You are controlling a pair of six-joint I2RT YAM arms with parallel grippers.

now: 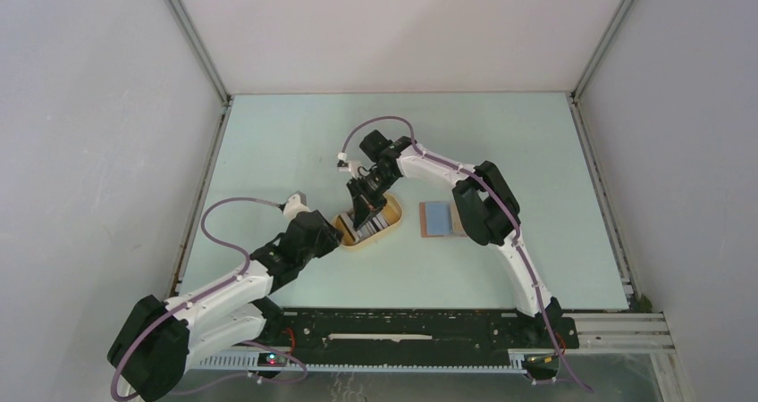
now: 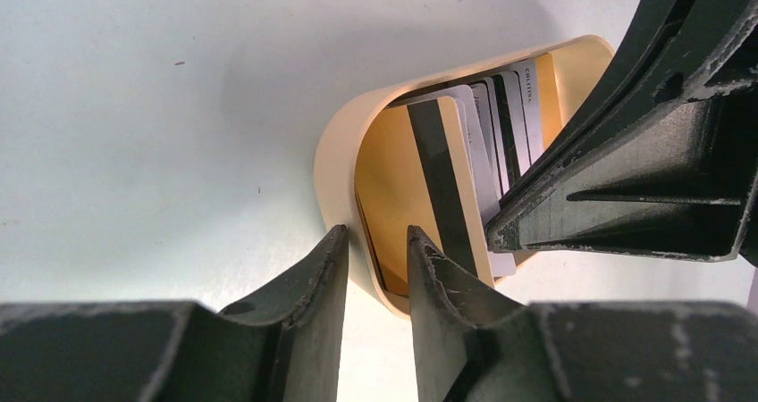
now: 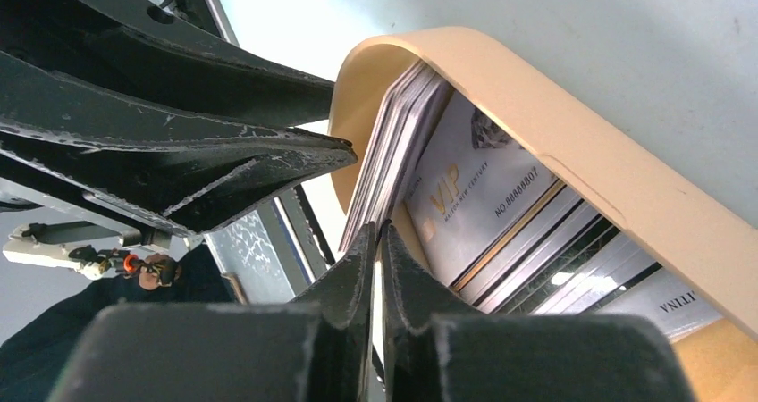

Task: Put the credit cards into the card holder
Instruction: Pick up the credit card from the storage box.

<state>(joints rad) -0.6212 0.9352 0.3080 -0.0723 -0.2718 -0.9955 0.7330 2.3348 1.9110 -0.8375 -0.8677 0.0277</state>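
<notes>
Pulling cards from tray: your step in hand.
- Tray (image 2: pixel 332 156): mid-counter, toward near edge. Left gripper (image 2: pixel 376 241) part open astride its rim, steadying.
- Holder (image 1: pixel 435 219): open, just right of tray.
- Cards (image 3: pixel 465 196): stacked in tray. Right gripper (image 3: pixel 379 232) pinched on card edge.

Next: lift clear, carry right, aim at pocket.

Hard to make out: one card or several pinched, and holder pockets. Your right arm covers part of holder.
</notes>
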